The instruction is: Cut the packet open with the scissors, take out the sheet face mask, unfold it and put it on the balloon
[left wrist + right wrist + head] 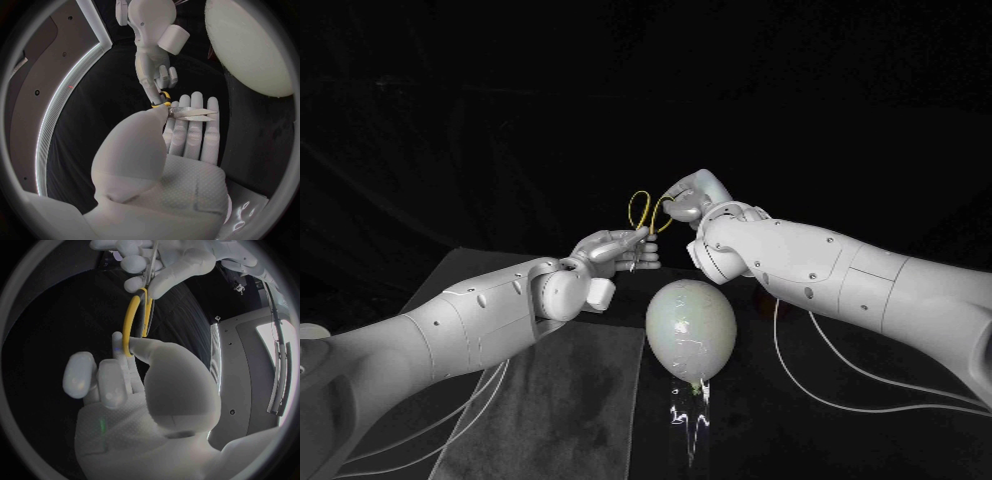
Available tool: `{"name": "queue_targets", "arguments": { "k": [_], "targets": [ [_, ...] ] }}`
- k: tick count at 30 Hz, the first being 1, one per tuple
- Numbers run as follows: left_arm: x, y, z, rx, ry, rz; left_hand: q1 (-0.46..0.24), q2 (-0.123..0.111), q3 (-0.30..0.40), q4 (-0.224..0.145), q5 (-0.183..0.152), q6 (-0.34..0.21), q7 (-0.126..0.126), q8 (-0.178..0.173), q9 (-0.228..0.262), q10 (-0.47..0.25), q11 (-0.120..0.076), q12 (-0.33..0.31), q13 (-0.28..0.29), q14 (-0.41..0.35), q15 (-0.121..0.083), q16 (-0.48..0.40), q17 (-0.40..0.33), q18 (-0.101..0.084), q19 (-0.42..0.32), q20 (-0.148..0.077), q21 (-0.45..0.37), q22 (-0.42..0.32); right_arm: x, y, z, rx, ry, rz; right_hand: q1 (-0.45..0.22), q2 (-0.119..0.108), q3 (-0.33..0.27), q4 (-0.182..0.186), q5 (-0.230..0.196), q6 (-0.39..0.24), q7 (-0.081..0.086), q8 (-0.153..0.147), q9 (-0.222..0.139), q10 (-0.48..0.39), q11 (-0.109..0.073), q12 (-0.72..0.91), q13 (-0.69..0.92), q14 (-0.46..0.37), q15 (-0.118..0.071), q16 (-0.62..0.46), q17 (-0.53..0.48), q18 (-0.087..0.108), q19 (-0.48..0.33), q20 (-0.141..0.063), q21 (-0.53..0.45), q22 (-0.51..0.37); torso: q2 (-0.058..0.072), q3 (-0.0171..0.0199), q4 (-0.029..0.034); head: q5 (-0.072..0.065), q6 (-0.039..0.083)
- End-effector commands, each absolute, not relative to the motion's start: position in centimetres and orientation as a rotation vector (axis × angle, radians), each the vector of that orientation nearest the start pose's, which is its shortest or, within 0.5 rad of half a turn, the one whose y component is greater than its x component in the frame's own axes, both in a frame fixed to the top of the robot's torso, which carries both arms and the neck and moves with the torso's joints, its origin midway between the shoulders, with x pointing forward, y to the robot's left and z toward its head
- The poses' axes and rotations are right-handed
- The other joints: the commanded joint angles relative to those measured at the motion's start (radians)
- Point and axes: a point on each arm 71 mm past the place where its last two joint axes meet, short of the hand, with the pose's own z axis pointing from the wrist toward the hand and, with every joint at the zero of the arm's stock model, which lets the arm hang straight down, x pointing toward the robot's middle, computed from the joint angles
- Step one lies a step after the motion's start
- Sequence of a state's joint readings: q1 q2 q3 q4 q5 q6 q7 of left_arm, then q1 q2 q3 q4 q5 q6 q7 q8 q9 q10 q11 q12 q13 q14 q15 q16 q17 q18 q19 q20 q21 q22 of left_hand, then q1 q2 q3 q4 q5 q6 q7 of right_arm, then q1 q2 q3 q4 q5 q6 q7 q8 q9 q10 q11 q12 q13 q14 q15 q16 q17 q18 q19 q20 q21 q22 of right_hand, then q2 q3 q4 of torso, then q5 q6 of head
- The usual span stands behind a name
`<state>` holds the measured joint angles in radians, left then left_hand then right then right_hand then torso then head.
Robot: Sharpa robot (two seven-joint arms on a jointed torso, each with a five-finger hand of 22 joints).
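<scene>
Scissors [646, 215] with yellow handle loops are held up in the air between both hands, above the table. My left hand [610, 250] pinches the blades [194, 113] between thumb and fingers. My right hand [692, 195] is at the handle end, with one yellow loop [132, 320] pinched between its thumb and a finger. The pale oval balloon [689, 330] lies on the table just below the two hands, and it also bulges beside the left hand [250, 45]. Something shiny and crinkled [687, 408] lies at the balloon's near end; I cannot tell what it is.
A grey mat [560, 400] covers the table under my left arm and beside the balloon. Thin white cables [805, 385] hang from my right arm over the table's right side.
</scene>
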<state>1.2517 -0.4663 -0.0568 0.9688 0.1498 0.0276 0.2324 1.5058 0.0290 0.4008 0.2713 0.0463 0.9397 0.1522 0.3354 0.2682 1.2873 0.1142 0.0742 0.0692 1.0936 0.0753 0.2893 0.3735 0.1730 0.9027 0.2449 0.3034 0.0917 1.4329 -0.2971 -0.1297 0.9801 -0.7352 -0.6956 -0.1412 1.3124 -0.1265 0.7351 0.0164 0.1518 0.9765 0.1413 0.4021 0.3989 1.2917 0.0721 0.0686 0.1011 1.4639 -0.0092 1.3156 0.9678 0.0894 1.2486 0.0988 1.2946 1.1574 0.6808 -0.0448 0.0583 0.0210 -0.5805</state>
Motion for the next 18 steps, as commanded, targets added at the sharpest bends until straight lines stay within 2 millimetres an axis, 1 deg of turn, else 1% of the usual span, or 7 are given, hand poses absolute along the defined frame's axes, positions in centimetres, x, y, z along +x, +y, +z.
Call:
{"name": "queue_targets", "arguments": {
  "k": [1,4,8,10,11,14,18],
  "targets": [
    [57.8,15.9,-19.2,-1.231,1.556,-1.681,0.01,0.002,0.021,-0.017,0.003,0.01,0.001,0.008,0.003,0.026,-0.018,0.005,0.002,0.004,-0.006,0.003,0.002,0.011,0.006,-0.002,0.003,0.001,59.4,-9.4,-9.5,0.568,1.349,0.823,-0.024,-0.019,-0.047,0.003,0.012,-0.035,0.013,-0.01,0.003,-0.05,0.009,-0.008,-0.012,-0.07,0.018,-0.084,-0.152,0.04,-0.114,0.009,-0.1,-0.125,-0.001,-0.0007,-0.0008,0.001,0.002],
    [57.8,15.9,-19.2,-1.231,1.554,-1.674,0.012,0.0,0.025,-0.017,0.003,0.012,0.001,0.01,0.005,0.03,-0.019,0.005,0.002,0.006,-0.007,0.005,0.004,0.011,0.009,-0.003,0.005,0.001,59.4,-9.4,-9.6,0.56,1.368,0.858,-0.043,-0.047,-0.091,0.007,0.026,-0.076,0.044,-0.051,-0.01,-0.132,0.04,-0.006,-0.035,-0.277,0.05,-0.301,-0.426,0.084,-0.377,0.036,-0.337,-0.368,0.0,-0.0009,-0.0008,0.001,0.002],
    [57.9,16.1,-19.3,-1.227,1.551,-1.661,0.014,0.0,0.028,-0.017,0.003,0.013,0.001,0.012,0.007,0.032,-0.019,0.006,0.002,0.007,-0.007,0.006,0.005,0.011,0.01,-0.004,0.006,0.002,59.4,-9.6,-9.6,0.526,1.388,0.921,-0.044,-0.081,-0.145,0.004,0.002,-0.108,0.071,-0.112,-0.032,-0.238,0.077,-0.004,-0.038,-0.527,0.112,-0.517,-0.527,0.056,-0.617,0.081,-0.601,-0.502,0.0,-0.0007,0.0,0.001,0.003],
    [57.9,16.3,-19.3,-1.225,1.55,-1.654,0.015,0.0,0.03,-0.017,0.003,0.013,0.002,0.013,0.008,0.033,-0.019,0.006,0.002,0.008,-0.007,0.007,0.006,0.011,0.011,-0.005,0.007,0.002,59.4,-9.9,-9.5,0.505,1.396,0.949,-0.041,-0.084,-0.157,0.002,-0.001,-0.111,0.067,-0.12,-0.034,-0.249,0.086,-0.004,-0.037,-0.54,0.116,-0.526,-0.532,0.057,-0.63,0.089,-0.64,-0.527,0.0,-0.0008,0.0001,0.001,0.004],
    [58.0,16.4,-19.3,-1.222,1.551,-1.65,0.016,-0.001,0.032,-0.018,0.003,0.014,0.002,0.014,0.009,0.035,-0.019,0.006,0.002,0.009,-0.008,0.008,0.007,0.011,0.012,-0.006,0.008,0.002,59.4,-10.0,-9.5,0.496,1.399,0.96,-0.04,-0.09,-0.176,0.002,-0.003,-0.125,0.076,-0.134,-0.039,-0.296,0.105,0.015,-0.039,-0.736,0.162,-0.669,-0.592,0.038,-0.685,0.117,-0.722,-0.577,0.0,-0.0008,0.0001,0.001,0.005],
    [58.0,16.8,-19.3,-1.206,1.557,-1.637,0.017,-0.001,0.034,-0.018,0.003,0.015,0.002,0.015,0.01,0.036,-0.02,0.007,0.002,0.01,-0.008,0.008,0.008,0.011,0.013,-0.006,0.009,0.003,59.5,-10.8,-9.5,0.468,1.41,0.99,-0.022,-0.079,-0.255,0.005,-0.008,-0.139,0.077,-0.168,-0.049,-0.338,0.132,0.003,-0.035,-0.776,0.193,-0.805,-0.688,0.069,-0.78,0.189,-0.959,-0.738,0.0,-0.0008,-0.0006,0.004,0.005],
    [58.0,17.3,-19.3,-1.179,1.573,-1.623,0.019,-0.003,0.037,-0.019,0.003,0.017,0.002,0.017,0.012,0.039,-0.02,0.007,0.002,0.012,-0.009,0.01,0.009,0.011,0.015,-0.007,0.01,0.003,59.8,-12.0,-9.4,0.444,1.418,1.004,-0.015,-0.072,-0.304,0.01,-0.006,-0.147,0.063,-0.188,-0.056,-0.37,0.144,-0.002,-0.037,-0.79,0.206,-0.861,-0.727,0.066,-0.771,0.193,-1.023,-0.79,0.0,0.0,-0.0011,0.007,0.005]
  ]
}}
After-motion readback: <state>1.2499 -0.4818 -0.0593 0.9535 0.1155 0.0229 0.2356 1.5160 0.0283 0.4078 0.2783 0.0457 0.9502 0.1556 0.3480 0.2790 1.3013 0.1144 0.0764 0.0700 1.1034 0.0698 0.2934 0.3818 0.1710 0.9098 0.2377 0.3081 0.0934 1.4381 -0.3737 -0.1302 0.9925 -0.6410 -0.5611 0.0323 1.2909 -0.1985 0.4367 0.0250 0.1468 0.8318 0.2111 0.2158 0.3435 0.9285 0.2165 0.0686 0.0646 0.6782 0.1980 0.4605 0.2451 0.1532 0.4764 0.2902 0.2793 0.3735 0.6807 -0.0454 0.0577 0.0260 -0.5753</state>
